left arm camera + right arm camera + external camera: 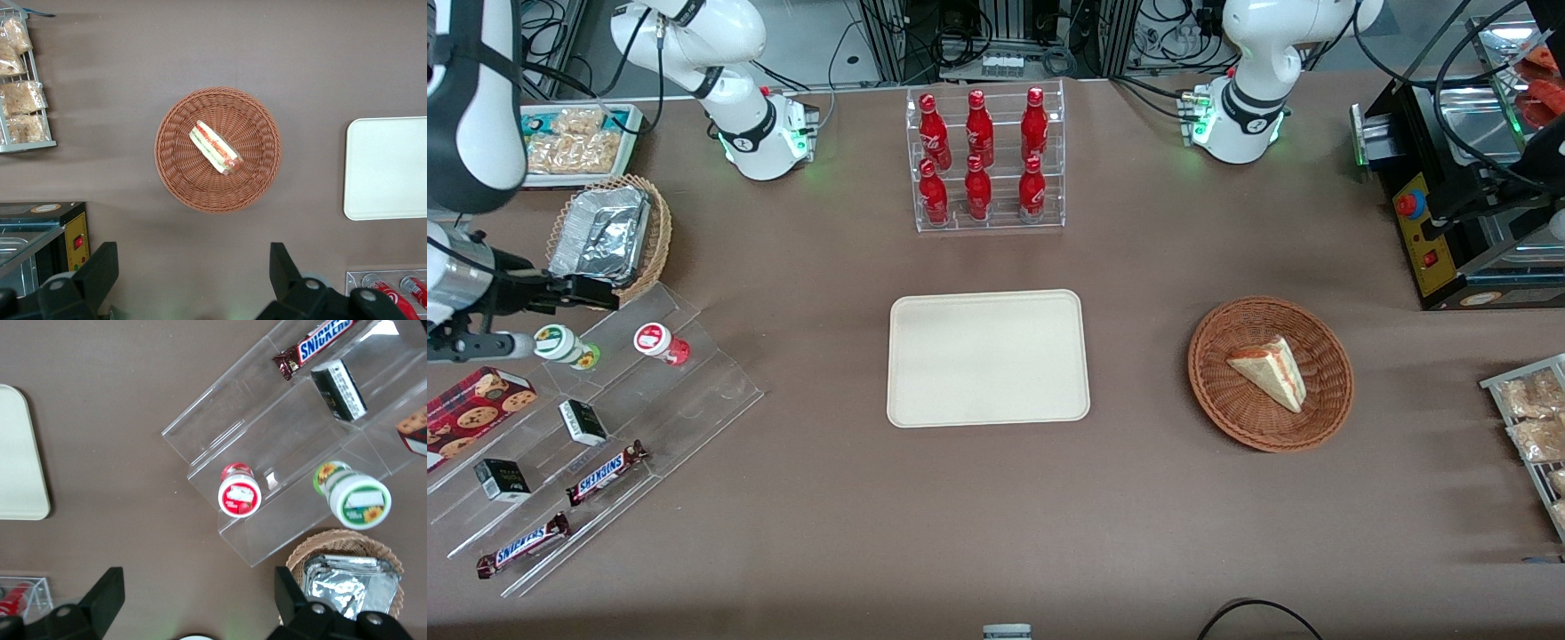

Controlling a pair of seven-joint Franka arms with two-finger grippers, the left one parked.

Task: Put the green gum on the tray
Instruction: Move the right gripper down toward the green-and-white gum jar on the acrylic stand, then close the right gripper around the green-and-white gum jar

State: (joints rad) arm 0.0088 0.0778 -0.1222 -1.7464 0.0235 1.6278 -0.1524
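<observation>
Small green-and-yellow gum canister with a white lid (560,345) (353,497): on the highest step of the clear acrylic stepped rack (694,391) (287,420), at the working arm's end of the bench. Not on the large cream-beige rectangular tray (987,357) (20,453); well apart from it, with bare brown bench (827,498) between.

Just beside the gum on the same step, nearer the tray: a like-sized canister with a red-labelled white lid and red body (656,340) (238,497). Apart from each other, not touching.

On the lower steps, nearer the front camera: two small dark boxes (583,422) and two brown Snickers bars (605,473). Next to the rack, farther from the front camera: a round woven basket (660,240) (300,553) holding a crumpled foil container (600,233).

End effector (199,580): raised above the rack's end of the bench, fingers (100,597) spread wide, gripping nothing. Gum outside the gap between them in the right wrist view.

Tray flat at mid-bench, nothing on it.
</observation>
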